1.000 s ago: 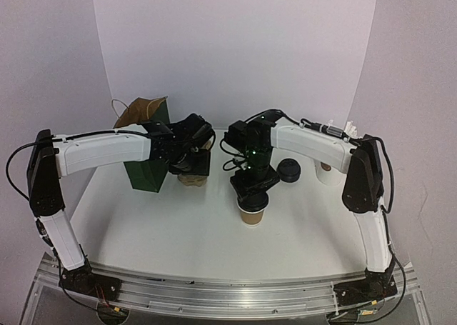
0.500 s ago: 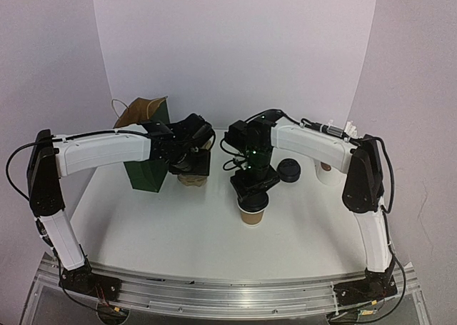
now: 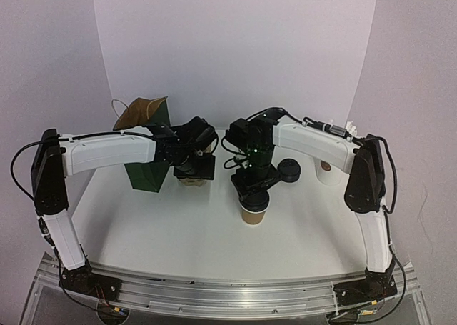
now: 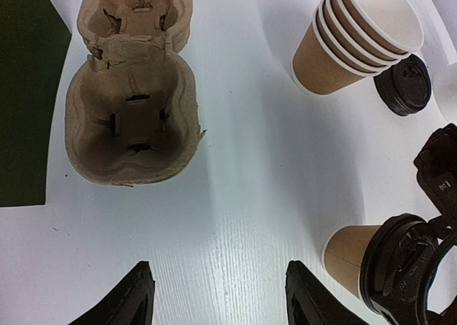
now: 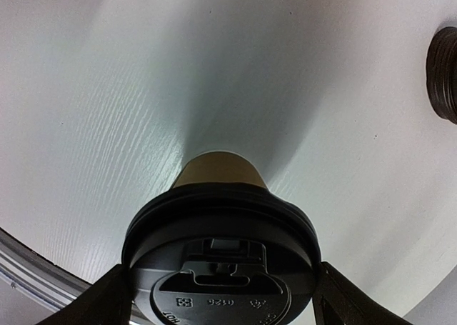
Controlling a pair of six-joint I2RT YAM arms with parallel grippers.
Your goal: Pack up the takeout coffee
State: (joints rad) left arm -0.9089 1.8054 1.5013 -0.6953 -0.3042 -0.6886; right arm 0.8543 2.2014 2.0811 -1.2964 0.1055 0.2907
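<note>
The white table (image 3: 178, 232) bears a pulp carrier (image 4: 132, 118), green bag (image 3: 146, 171), stacked cups (image 4: 357, 39), black lids (image 4: 405, 86), kraft cup (image 3: 253, 214).

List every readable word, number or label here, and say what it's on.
cup lid: embossed characters, too blurred to read.
spare lid: embossed marks, too small to read.
No text seen on the cup stack, carrier or bag.

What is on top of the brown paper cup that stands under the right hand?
A black domed lid sits over the cup, gripped by the right hand. The lid hides what is inside the cup.
</note>
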